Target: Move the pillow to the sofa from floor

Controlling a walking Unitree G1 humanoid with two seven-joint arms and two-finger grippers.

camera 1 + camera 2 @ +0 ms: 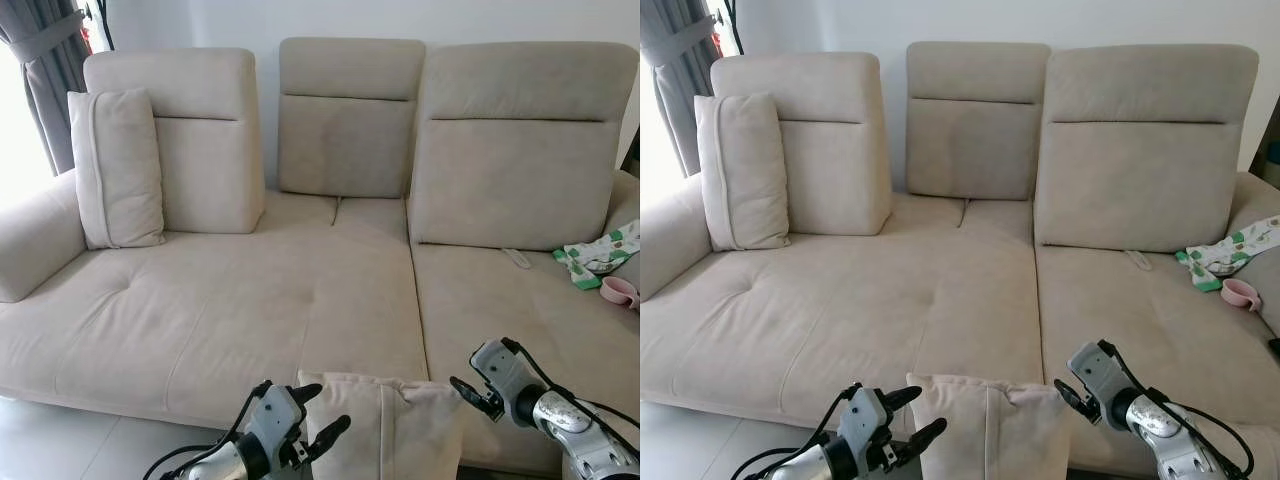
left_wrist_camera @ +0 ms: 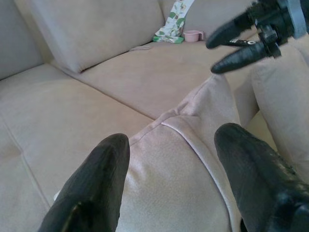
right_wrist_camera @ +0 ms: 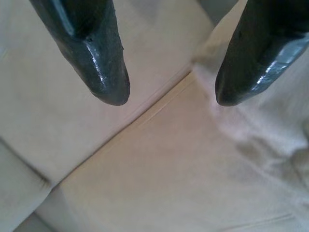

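A beige pillow (image 1: 385,425) stands upright against the front edge of the beige sofa (image 1: 230,310), low in the middle of the eye views. My left gripper (image 1: 325,410) is open at the pillow's left edge, and in the left wrist view the pillow (image 2: 178,169) lies between its spread fingers (image 2: 96,183). My right gripper (image 1: 472,395) is open just beside the pillow's upper right corner. In the right wrist view its fingertips (image 3: 108,82) hover over a piped seam of beige fabric.
A second beige pillow (image 1: 115,170) leans against the sofa's left backrest. On the right seat lie a green-and-white cloth (image 1: 598,255) and a pink cup (image 1: 620,291). A grey curtain (image 1: 50,70) hangs at far left. Pale floor (image 1: 60,440) shows below the sofa.
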